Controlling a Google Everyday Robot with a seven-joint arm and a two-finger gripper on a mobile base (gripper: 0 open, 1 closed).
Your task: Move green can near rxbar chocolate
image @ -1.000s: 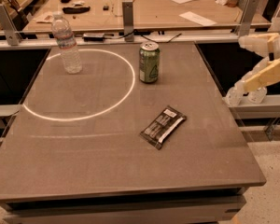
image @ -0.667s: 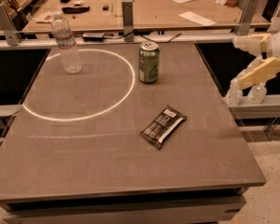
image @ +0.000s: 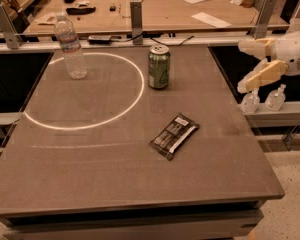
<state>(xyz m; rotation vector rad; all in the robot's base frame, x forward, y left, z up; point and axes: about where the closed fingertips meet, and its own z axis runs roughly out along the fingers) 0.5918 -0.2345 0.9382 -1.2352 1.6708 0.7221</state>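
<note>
Meanwhile the gripper [image: 241, 68] has crept a little left and down since a moment ago, and it hangs just off the right edge of the desk [image: 90, 179]. Its jaws stand wide apart, touching nothing. The green can [image: 159, 67] stands upright, unmoved, well apart from the flat rxbar chocolate [image: 174, 136].

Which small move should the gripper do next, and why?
Probably reach the gripper toward the green can: it hangs open beyond the right edge of the table, holding nothing, and the can stands upright, apart from the rxbar chocolate.
</note>
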